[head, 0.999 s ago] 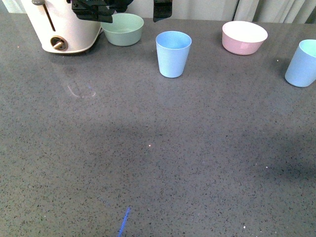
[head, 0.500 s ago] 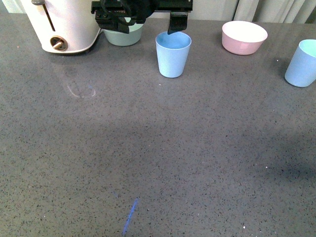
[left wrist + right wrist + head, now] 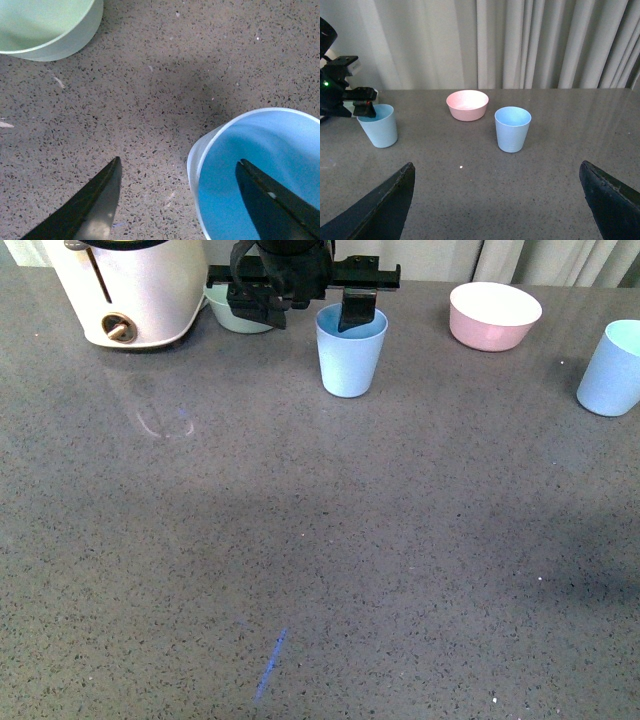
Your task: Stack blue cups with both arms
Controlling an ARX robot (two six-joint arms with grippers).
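One blue cup (image 3: 350, 360) stands upright at the middle back of the grey table. My left gripper (image 3: 308, 310) is open and straddles its near-left rim: one finger (image 3: 358, 310) is inside the cup, the other (image 3: 258, 308) is outside. The left wrist view shows the same cup (image 3: 260, 150), with my left gripper (image 3: 180, 160) astride its rim. The second blue cup (image 3: 612, 370) stands at the right edge. My right gripper (image 3: 496, 167) is open and empty, well back from this cup (image 3: 514, 129). It is out of the front view.
A pink bowl (image 3: 495, 315) with a white inside sits between the two cups at the back. A mint-green bowl (image 3: 222, 310) is partly hidden behind my left gripper. A white appliance (image 3: 130, 290) stands at the back left. Curtains hang behind the table.
My left gripper has moved right and down from beside the mint bowl to the middle cup. One finger now dips inside its rim. The cups have not moved.
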